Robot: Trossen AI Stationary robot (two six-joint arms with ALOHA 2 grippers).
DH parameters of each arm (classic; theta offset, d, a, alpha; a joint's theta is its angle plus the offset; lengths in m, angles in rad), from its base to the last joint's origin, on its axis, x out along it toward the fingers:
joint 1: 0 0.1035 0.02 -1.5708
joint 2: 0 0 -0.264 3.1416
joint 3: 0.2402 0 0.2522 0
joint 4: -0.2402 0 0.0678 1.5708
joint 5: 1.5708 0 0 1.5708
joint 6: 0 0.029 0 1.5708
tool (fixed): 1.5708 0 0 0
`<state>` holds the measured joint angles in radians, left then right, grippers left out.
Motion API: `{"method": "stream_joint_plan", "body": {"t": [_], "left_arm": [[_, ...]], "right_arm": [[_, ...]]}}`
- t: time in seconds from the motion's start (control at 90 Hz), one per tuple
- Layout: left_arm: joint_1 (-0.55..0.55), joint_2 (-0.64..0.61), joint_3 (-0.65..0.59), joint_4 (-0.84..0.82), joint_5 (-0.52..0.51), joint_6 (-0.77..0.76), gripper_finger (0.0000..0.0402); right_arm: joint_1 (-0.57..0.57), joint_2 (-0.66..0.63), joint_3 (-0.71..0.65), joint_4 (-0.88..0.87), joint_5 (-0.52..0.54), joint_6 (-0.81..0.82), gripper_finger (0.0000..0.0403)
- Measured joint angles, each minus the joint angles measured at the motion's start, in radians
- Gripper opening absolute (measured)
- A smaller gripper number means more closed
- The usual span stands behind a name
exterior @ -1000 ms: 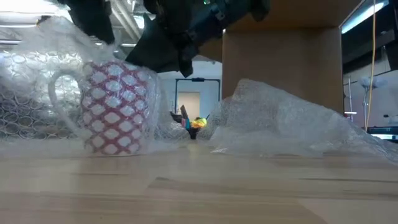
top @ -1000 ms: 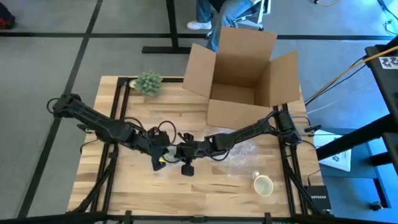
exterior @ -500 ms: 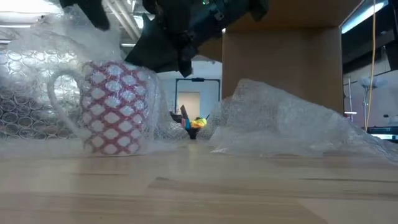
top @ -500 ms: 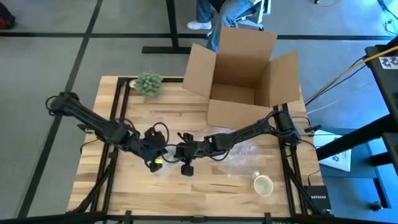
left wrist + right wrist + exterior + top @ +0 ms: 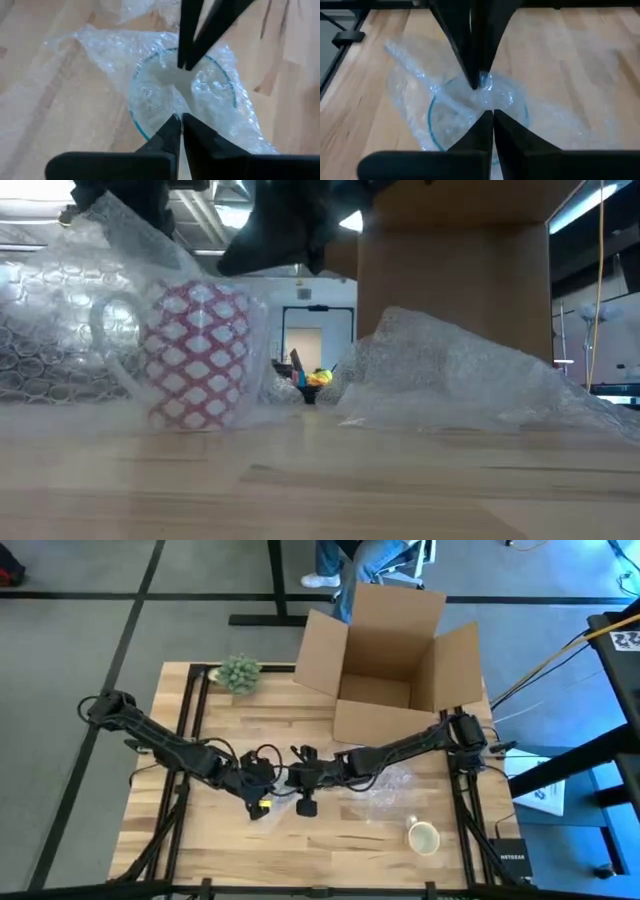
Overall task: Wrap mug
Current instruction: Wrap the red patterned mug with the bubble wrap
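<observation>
**Two grippers pinch bubble wrap over a patterned mug**

Nearest, the left gripper [image 5: 177, 120] and right gripper [image 5: 492, 114] meet tip to tip, each with fingers pressed together on a fold of bubble wrap [image 5: 150, 60]. Directly beneath both sits the mug [image 5: 200, 355], upright, red with white diamonds, its open rim facing them and its handle draped in film. The mug looks ceramic: stiff, weighty, breakable. The wrap is light, limp and slippery, so its edges seem the safest hold. Beyond the right gripper lies a second loose wrap sheet [image 5: 450, 375] and a second, pale mug [image 5: 423, 837]. Farthest back stands one open cardboard box [image 5: 395, 665] and one small plant [image 5: 238, 672].
</observation>
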<state>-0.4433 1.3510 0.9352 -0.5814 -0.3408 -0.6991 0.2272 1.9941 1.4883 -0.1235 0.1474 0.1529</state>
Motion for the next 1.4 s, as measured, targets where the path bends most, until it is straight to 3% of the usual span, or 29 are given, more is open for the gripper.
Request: {"method": "stream_joint_plan", "body": {"t": [0.211, 0.644, 0.856, 1.133, 1.4], "left_arm": [[0.000, 0.000, 0.000, 0.016, 0.002, 0.022, 0.0002], [0.011, -0.001, 0.000, 0.014, -0.002, 0.019, 0.0004], [0.011, -0.011, 0.015, 0.003, 0.004, 0.019, 0.0049], [0.011, -0.055, 0.108, -0.183, 0.008, 0.027, 0.0120], [-0.098, -0.099, 0.112, -0.428, 0.070, -0.123, 0.0106]], "right_arm": [[-0.014, 0.037, 0.005, 0.189, 0.044, -0.006, 0.0001], [-0.018, 0.105, 0.004, 0.079, 0.018, 0.038, 0.0001], [-0.018, 0.105, 0.004, 0.073, 0.017, 0.041, 0.0001], [-0.018, 0.105, 0.004, 0.071, 0.017, 0.040, 0.0001], [-0.018, 0.105, 0.004, 0.070, 0.017, 0.028, 0.0001]]}}
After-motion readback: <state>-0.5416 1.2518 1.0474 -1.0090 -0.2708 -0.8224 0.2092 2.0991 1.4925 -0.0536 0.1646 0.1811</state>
